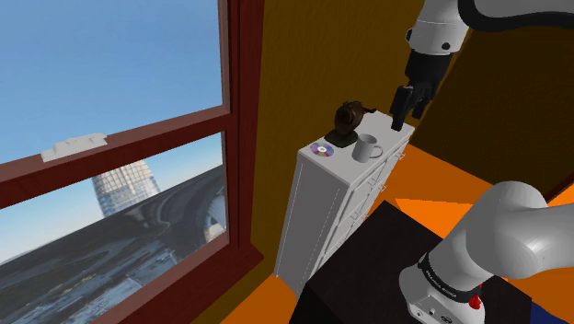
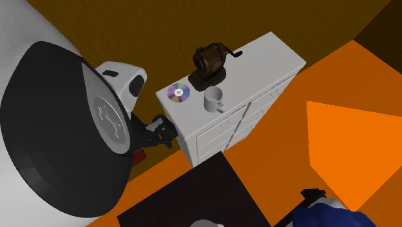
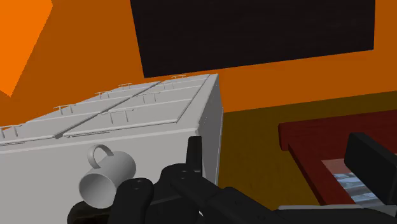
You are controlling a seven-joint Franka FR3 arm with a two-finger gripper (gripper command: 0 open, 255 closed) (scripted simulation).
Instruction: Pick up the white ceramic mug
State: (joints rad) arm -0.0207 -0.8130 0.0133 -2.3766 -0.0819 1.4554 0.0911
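Mug (image 1: 367, 148) stands upright on the cabinet (image 1: 322, 212) top; empty jaws, spread apart, hang above one cabinet end, the mug below them, toward the middle.

Mug (image 2: 214, 100) beside disc (image 2: 179, 92) on dresser (image 2: 265, 55)

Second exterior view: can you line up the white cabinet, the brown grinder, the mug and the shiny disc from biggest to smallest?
1. white cabinet, by far the biggest.
2. brown grinder.
3. mug and shiny disc: they look about the same size here, so I won't rank one over the other.
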